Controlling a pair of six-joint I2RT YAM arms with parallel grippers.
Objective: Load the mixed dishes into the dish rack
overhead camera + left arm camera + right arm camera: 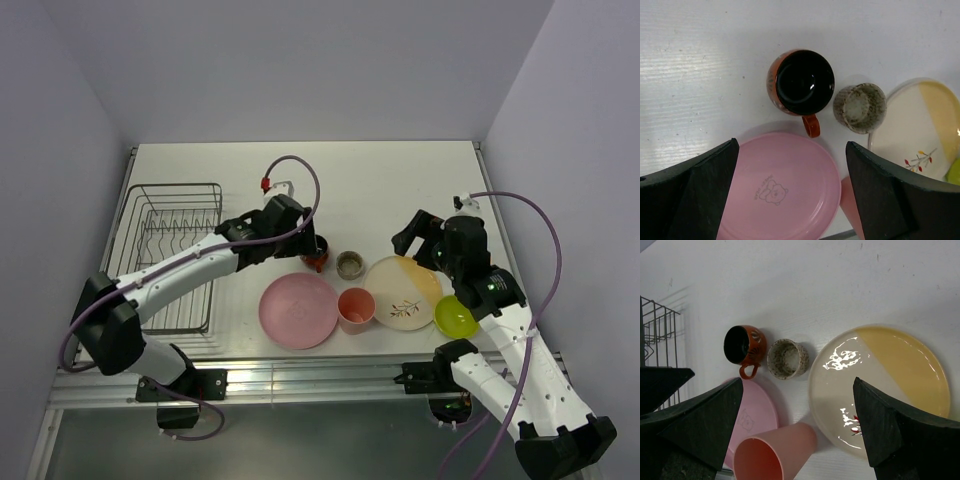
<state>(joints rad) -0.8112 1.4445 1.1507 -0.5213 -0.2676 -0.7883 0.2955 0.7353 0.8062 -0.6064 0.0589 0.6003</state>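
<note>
Dishes (298, 310) six; rack (172, 186) one

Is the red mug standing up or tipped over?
Standing up. The left wrist camera looks straight down into the red mug; its round mouth faces up, handle out sideways.

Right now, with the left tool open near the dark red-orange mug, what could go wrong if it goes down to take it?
The left tool is open by the glossy dark red-orange mug. The small speckled grey-tan cup stands close beside it, so a finger may knock that cup. The mug's handle lies at the rim of the round pink plate; lifting carelessly might nudge the plate.
</note>
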